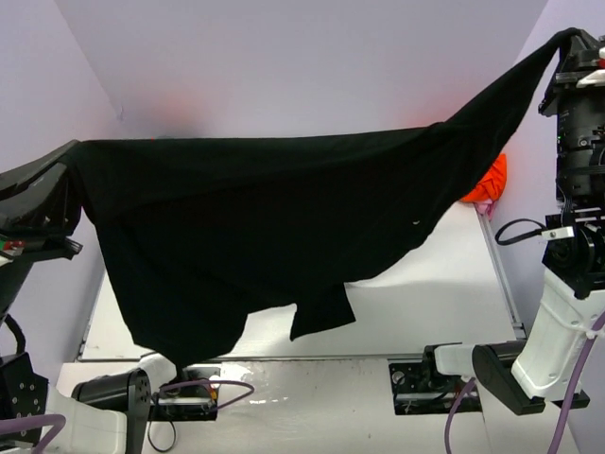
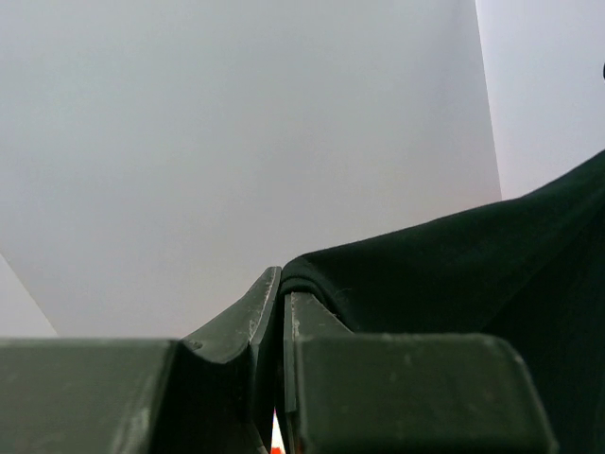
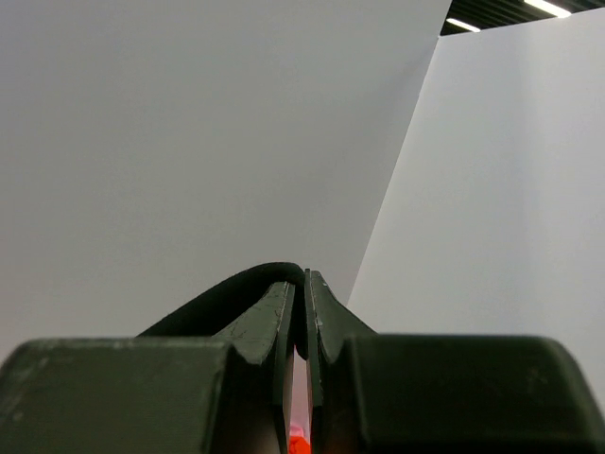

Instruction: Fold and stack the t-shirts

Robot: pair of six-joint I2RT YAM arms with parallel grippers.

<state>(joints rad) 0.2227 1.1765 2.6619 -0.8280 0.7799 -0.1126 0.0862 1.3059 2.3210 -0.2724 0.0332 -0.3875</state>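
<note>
The black t-shirt (image 1: 255, 227) hangs spread in the air between both arms, its lower edge dangling near the table's front. My left gripper (image 1: 68, 161) is shut on its left corner at mid height. My right gripper (image 1: 575, 38) is shut on its right corner, held at about the same height, farther back at the right. In the left wrist view the black cloth (image 2: 454, 274) comes out from the closed fingertips (image 2: 282, 284). In the right wrist view a black cloth edge (image 3: 227, 293) is pinched between the fingertips (image 3: 302, 284). An orange t-shirt (image 1: 487, 182) shows behind the black one at the right.
The white table (image 1: 435, 303) lies below the hanging shirt. A rail (image 1: 501, 274) runs along its right edge. Purple-white walls close the back and sides. A bit of the pink shirt shows under the orange one; the blue-grey shirt is hidden.
</note>
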